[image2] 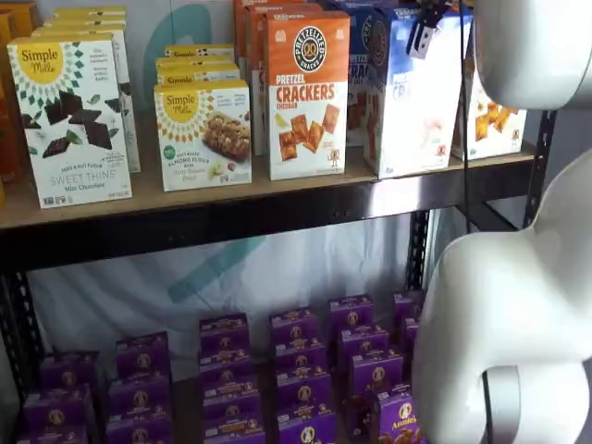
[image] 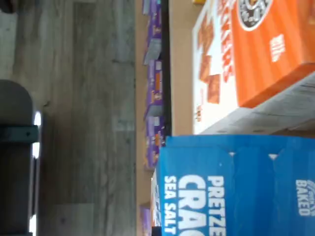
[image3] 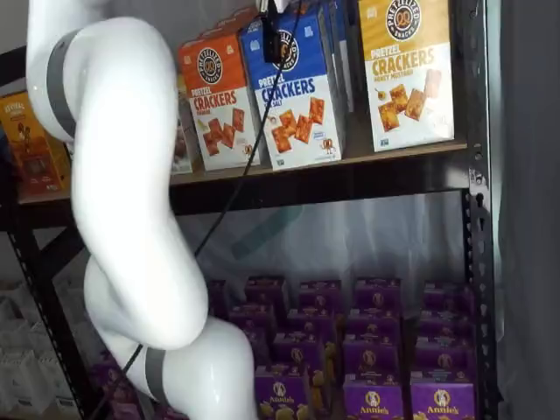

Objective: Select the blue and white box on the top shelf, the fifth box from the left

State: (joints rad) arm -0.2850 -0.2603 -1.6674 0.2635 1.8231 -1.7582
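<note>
On the top shelf (image3: 385,162), jaws clamp the blue and white box (image3: 297,105) from above.

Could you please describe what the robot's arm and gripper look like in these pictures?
The arm is glossy white with rounded, bulbous segments and grey bands at the joints. A thin black cable runs alongside it. Only the gripper's small black fingers show.

Two frontal shelf views sharing the top shelf (image2: 277,208); wrist view close overhead.
</note>
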